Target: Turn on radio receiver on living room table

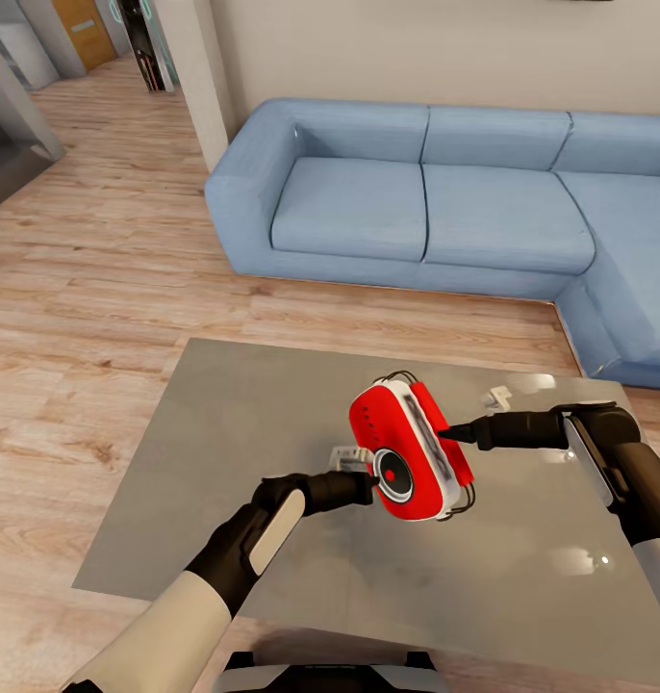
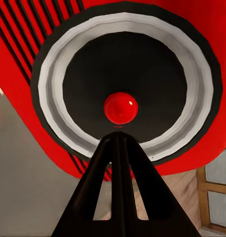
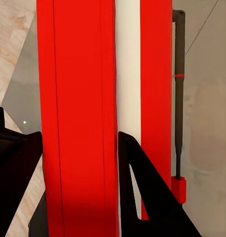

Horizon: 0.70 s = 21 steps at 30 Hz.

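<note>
The radio receiver (image 1: 410, 450) is clamped mid-frame by the right gripper (image 1: 452, 435), the closed left gripper (image 1: 367, 478) held at its dial (image 2: 121, 107)

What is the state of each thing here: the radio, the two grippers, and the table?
radio receiver: lifted above the table, tilted, dial with a red centre facing the left gripper.
right gripper: shut on the radio's edge, a finger on each side.
left gripper: fingers together, tip at the dial's red centre.
table: glossy grey top, reflecting light.
</note>
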Motion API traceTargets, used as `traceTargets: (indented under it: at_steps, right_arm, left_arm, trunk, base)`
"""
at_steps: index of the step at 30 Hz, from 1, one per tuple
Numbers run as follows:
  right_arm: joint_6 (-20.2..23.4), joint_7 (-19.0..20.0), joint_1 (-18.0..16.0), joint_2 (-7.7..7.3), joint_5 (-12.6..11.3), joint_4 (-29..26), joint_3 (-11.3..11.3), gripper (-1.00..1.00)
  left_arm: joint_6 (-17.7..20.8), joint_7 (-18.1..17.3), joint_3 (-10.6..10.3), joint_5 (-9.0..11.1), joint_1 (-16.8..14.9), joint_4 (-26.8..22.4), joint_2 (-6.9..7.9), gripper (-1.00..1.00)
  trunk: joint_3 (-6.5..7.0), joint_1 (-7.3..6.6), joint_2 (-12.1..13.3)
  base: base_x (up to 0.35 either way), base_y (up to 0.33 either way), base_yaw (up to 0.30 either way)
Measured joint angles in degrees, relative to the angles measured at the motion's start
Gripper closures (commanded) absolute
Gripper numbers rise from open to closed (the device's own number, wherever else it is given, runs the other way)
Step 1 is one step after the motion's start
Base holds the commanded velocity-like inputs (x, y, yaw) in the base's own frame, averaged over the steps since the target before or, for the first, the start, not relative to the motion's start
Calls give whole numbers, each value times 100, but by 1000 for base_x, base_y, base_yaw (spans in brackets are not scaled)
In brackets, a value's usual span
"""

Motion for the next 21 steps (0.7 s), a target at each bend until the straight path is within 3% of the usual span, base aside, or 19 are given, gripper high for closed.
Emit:
traceTargets:
  at_steps: [6,21]
  right_arm:
    - [0,3,0,0,0,0,0,100]
    - [1,1,0,0,-1,1,0,100]
  left_arm:
    - [-329,0,-6,282,0,0,0,100]
    - [-362,0,-14,310,0,176,0,100]
  trunk:
    - [0,0,0]
    - [0,0,0]
  base:
    - [0,0,0]
    - [0,0,0]
